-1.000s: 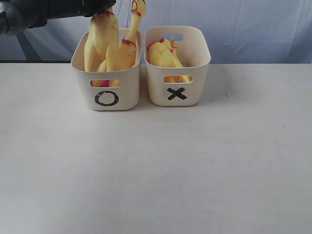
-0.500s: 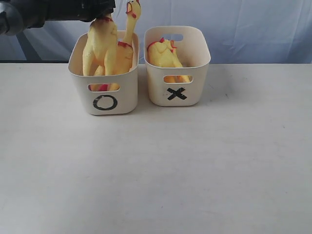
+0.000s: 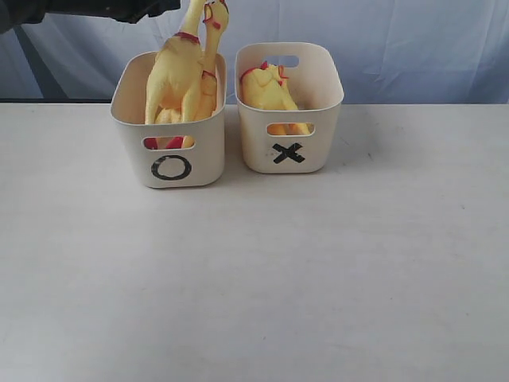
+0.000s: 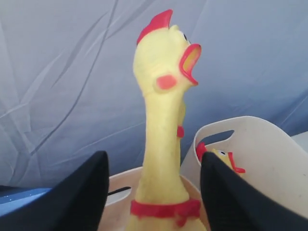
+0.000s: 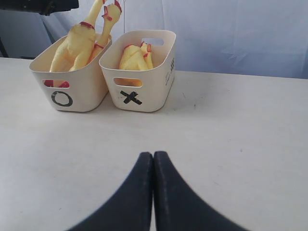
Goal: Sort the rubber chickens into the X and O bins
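The O bin (image 3: 169, 155) holds two large rubber chickens: one (image 3: 176, 76) stands upright, the other (image 3: 213, 17) leans behind it. In the X bin (image 3: 289, 143) lies the smaller chicken (image 3: 269, 87). My left gripper (image 3: 159, 8) hangs open above the O bin's far left. In the left wrist view its black fingers (image 4: 82, 192) stand wide apart on either side of a chicken's neck (image 4: 163, 120) without touching it. My right gripper (image 5: 153, 155) is shut and empty, high over the table in front of the bins.
The two bins stand side by side at the far edge of the pale table (image 3: 254, 270), against a blue cloth backdrop (image 3: 398, 48). The left arm (image 3: 48, 9) crosses the top left corner.
My left gripper let go of the large chicken and drew back to the left. The chicken dropped deeper into the O bin, and the bin shifted slightly left.
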### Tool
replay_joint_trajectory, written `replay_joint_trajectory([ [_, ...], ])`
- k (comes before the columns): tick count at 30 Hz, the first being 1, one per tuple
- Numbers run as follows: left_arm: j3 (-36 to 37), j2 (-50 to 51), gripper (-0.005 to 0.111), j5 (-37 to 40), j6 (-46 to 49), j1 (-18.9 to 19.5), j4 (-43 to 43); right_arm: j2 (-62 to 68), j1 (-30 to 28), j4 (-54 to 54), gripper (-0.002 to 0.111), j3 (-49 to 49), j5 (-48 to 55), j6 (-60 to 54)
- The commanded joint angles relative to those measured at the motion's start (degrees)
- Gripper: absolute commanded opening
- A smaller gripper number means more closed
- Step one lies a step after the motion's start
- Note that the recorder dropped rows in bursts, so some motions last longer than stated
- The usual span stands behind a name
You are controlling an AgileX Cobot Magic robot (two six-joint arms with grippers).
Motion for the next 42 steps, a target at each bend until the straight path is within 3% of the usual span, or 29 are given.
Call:
replay_joint_trajectory([
  [1,-0.49,-2.33,0.054,5.83,-3.04,2.22,2.99,-0.24,-0.21,-0.10,0.000,0.23,-0.12,-0.13],
  [5,-0.49,-3.69,0.046,9.08,-9.90,3.40,10.05,-0.24,-0.21,-0.10,0.000,0.23,-0.12,-0.13],
  [12,-0.49,-7.57,0.000,18.92,-16.89,4.56,21.24,-0.24,-0.21,-0.10,0.000,0.23,-0.12,-0.13],
  [16,-0.23,-10.40,0.000,23.74,-20.67,4.80,27.70,-0.24,-0.21,-0.10,0.000,0.23,-0.12,-0.13],
  [23,8.15,-16.79,0.000,25.79,-25.14,4.80,43.72,-0.24,-0.21,-0.10,0.000,0.23,-0.12,-0.13],
  [33,26.53,-31.88,0.000,22.05,-25.69,4.80,44.38,-0.24,-0.21,-0.36,0.000,0.23,-0.12,-0.13],
  [42,47.13,-58.59,0.000,10.78,-25.46,4.80,43.58,-0.24,-0.21,-0.20,0.000,0.23,-0.12,-0.13],
])
